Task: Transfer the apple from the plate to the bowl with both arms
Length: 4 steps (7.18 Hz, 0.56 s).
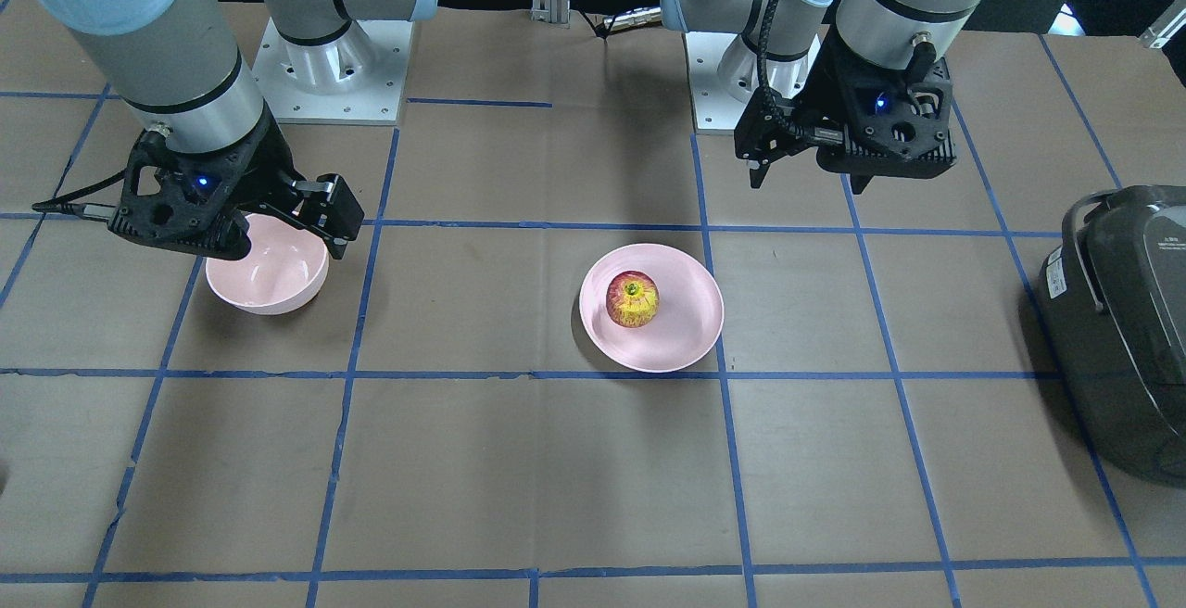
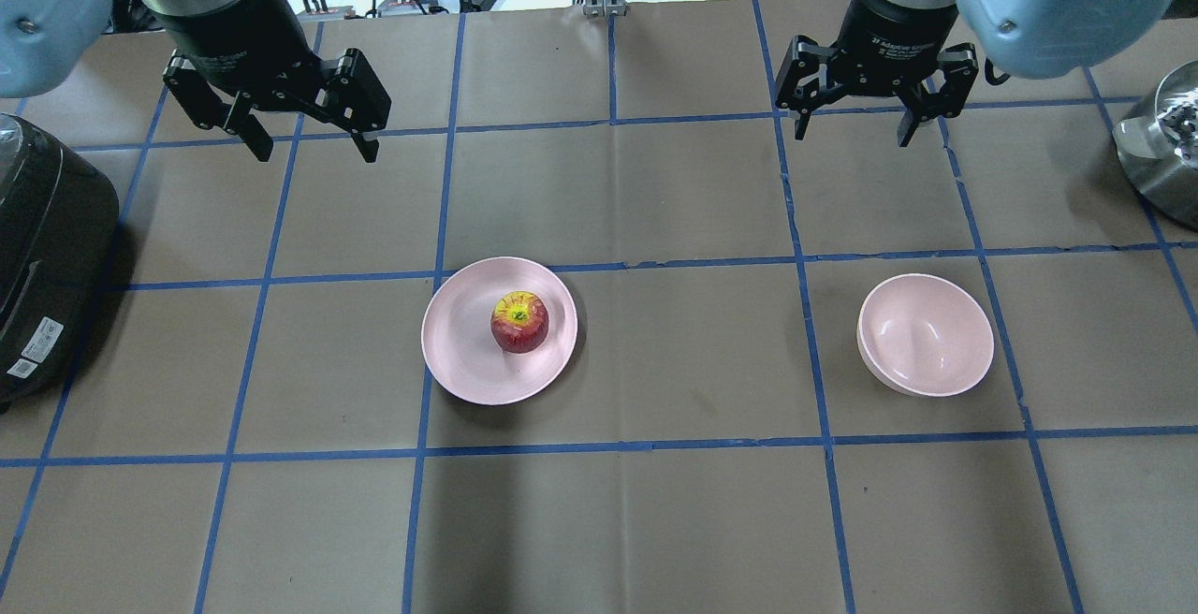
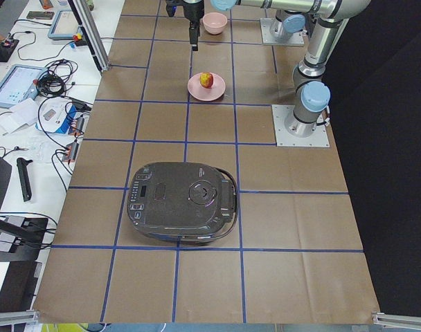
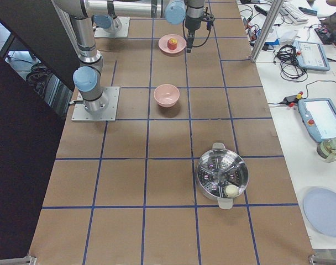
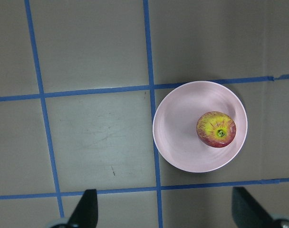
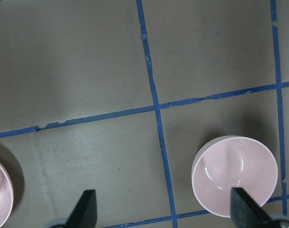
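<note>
The red and yellow apple (image 2: 519,321) sits on the flat pink plate (image 2: 459,343) near the table's middle; both also show in the left wrist view, the apple (image 5: 216,129) on the plate (image 5: 178,137). The deep pink bowl (image 2: 925,334) stands empty to the right and also shows in the right wrist view (image 6: 235,175). My left gripper (image 2: 314,153) is open and empty, hovering high, off to the plate's left. My right gripper (image 2: 854,135) is open and empty, hovering high, slightly left of the bowl.
A black rice cooker (image 2: 37,240) stands at the table's left end. A steel steamer pot (image 2: 1161,146) stands at the right end. Blue tape lines grid the brown table cover.
</note>
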Motion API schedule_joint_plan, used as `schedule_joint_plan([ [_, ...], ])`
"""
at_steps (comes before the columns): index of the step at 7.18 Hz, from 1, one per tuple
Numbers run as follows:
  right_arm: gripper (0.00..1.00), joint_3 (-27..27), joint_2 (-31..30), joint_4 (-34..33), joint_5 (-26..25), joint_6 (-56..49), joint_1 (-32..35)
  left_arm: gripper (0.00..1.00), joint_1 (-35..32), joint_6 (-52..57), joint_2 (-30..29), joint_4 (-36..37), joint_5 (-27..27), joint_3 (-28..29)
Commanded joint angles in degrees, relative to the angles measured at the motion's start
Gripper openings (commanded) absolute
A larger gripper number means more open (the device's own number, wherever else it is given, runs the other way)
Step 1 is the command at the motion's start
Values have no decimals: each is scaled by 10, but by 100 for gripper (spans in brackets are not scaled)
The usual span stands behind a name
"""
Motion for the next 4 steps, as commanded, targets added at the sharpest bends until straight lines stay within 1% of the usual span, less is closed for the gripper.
schedule_joint_plan([
  [1,100,0,1,0,-1,0,0,100,1,0,0,0,1,0],
  [2,100,3,2,2,-2,-6,-4,100,1,0,0,0,1,0],
  [3,100,30,3,6,-21,-74,-37,100,0,0,0,0,1,0],
  [4,100,66,1,2,-38,-113,-93,100,0,0,0,0,1,0],
])
